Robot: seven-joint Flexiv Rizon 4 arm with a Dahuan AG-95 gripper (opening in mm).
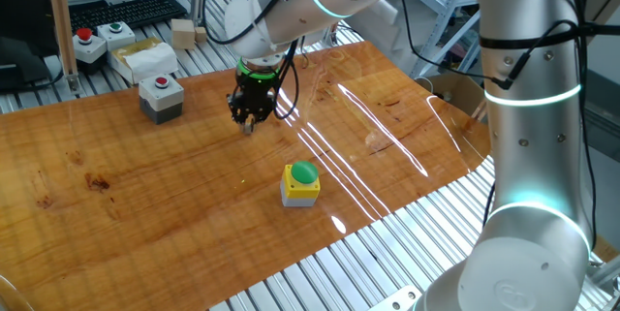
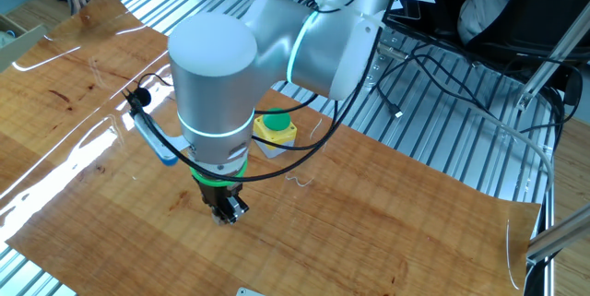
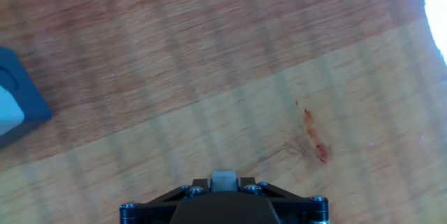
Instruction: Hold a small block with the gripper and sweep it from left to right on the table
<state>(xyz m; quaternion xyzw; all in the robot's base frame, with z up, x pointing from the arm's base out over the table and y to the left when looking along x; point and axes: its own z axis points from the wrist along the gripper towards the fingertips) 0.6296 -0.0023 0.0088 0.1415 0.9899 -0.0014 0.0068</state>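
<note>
My black gripper [image 1: 248,123], with its green ring above, hangs low over the back middle of the orange-brown table [image 1: 145,195]. Its jaws are shut on the small block [image 3: 224,178], a pale cube that peeks out between the fingers in the hand view, just over the wood. The other fixed view shows the gripper [image 2: 227,213] tip down at the board [image 2: 387,204], with most of it in sight below the arm's big white joint. Whether the block touches the table I cannot tell.
A yellow-and-grey box with a green button [image 1: 300,183] stands in front of the gripper. A grey box with a red button [image 1: 161,96] stands to its left, its corner [image 3: 14,105] showing in the hand view. More button boxes [image 1: 90,45] and a wooden block [image 1: 182,30] lie on the slatted frame behind.
</note>
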